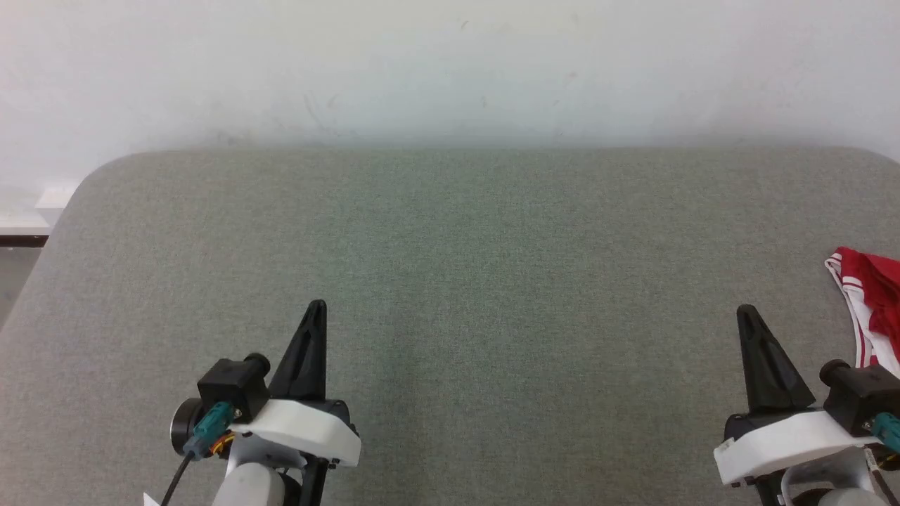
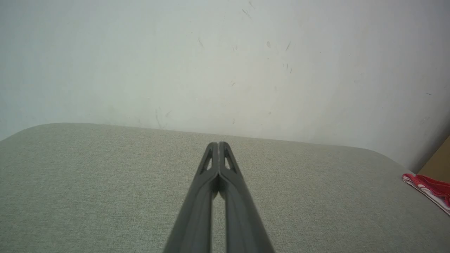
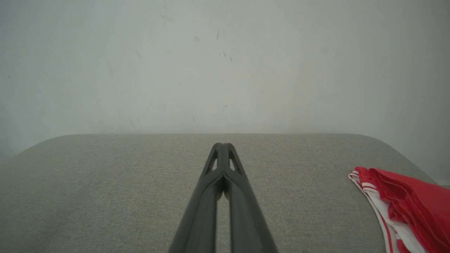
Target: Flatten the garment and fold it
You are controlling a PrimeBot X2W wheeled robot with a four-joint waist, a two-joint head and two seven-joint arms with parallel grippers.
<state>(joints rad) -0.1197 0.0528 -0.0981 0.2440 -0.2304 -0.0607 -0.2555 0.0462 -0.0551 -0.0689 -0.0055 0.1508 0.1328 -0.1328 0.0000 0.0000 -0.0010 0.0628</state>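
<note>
— What's the room like?
— I see a grey cloth-covered tabletop (image 1: pixel 450 267) with rounded far corners, set against a scuffed white wall (image 1: pixel 450 63).
— And the garment (image 1: pixel 872 295)?
— Bunched up at the tabletop's right edge.
— Your arms?
— My left claw (image 1: pixel 318 309) and right claw (image 1: pixel 747 313) sit near me, well apart, pointing toward the wall. Both are pressed closed and hold nothing.

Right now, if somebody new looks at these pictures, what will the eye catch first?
The bright red garment with white striped trim stands out first. It lies bunched at the far right edge of the grey table. Next come the dark fingers of the left gripper at the lower left and the right gripper at the lower right, both shut, holding nothing and apart from the cloth.
</note>
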